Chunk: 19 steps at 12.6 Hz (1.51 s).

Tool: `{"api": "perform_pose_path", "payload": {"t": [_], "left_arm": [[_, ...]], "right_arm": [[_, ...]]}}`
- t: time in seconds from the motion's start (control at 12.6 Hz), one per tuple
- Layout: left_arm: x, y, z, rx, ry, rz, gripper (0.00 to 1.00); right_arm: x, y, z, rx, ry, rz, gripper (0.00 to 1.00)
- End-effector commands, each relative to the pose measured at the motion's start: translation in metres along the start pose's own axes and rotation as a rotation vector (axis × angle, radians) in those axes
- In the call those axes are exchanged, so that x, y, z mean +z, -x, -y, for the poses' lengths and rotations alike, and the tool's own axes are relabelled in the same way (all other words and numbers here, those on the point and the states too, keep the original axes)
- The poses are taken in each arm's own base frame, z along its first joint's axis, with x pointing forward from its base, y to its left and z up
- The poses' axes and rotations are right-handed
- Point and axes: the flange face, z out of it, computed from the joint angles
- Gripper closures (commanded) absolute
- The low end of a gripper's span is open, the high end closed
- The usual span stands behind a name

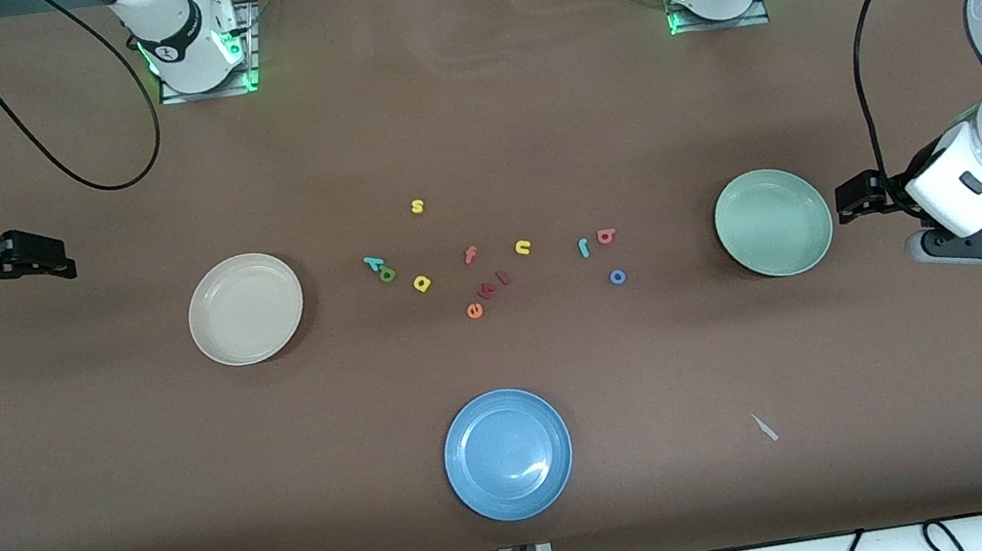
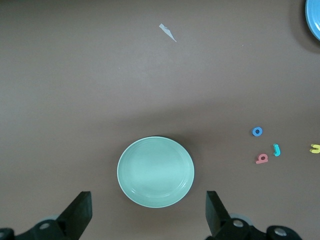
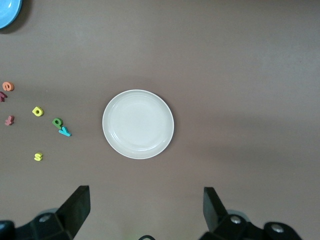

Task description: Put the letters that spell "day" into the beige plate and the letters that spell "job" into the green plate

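Observation:
The beige plate (image 1: 245,309) (image 3: 138,124) and the green plate (image 1: 773,222) (image 2: 155,171) lie bare. Between them, a teal "y" (image 1: 371,262) (image 3: 65,132), a green letter (image 1: 387,274) (image 3: 57,122) and a yellow rounded letter (image 1: 421,283) (image 3: 38,111) sit toward the beige plate. A teal "j" (image 1: 583,247) (image 2: 276,149), a red-pink "b" (image 1: 606,236) (image 2: 262,159) and a blue "o" (image 1: 617,276) (image 2: 257,131) sit toward the green plate. My left gripper (image 1: 855,198) (image 2: 148,198) hangs open by the green plate's outer edge. My right gripper (image 1: 45,259) (image 3: 146,193) hangs open, outward of the beige plate.
A blue plate (image 1: 507,453) lies nearest the front camera. Other letters lie mid-table: a yellow "s" (image 1: 417,206), a yellow "u" (image 1: 523,248), a red "f" (image 1: 470,255) and an orange "e" (image 1: 474,311). A white paper scrap (image 1: 764,427) lies toward the left arm's end.

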Motion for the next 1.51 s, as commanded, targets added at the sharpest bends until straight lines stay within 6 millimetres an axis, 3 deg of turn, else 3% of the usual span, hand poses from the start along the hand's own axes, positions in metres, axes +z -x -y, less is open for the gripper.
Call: {"api": "perform_pose_path", "payload": {"t": [0.0,0.4,0.71,1.19,1.43], "left_arm": [[-0.003,0.001,-0.001,-0.001,0.014,0.006,0.0],[-0.003,0.003,0.006,-0.01,0.016,0.011,0.0],[0.002,0.001,-0.025,0.02,0.023,0.02,0.0],[0.009,-0.002,-0.051,-0.011,0.02,0.034,0.0],[0.01,-0.001,-0.074,-0.065,0.015,0.04,0.0]], "right_arm": [[-0.004,0.002,-0.002,0.004,-0.022,-0.002,0.0],[-0.006,0.003,-0.008,0.008,-0.021,-0.008,0.0],[-0.009,0.003,-0.015,0.022,-0.019,-0.025,0.0],[-0.008,0.0,-0.017,0.027,-0.015,-0.039,0.0],[-0.006,-0.001,-0.018,0.036,-0.018,-0.039,0.0]]}}
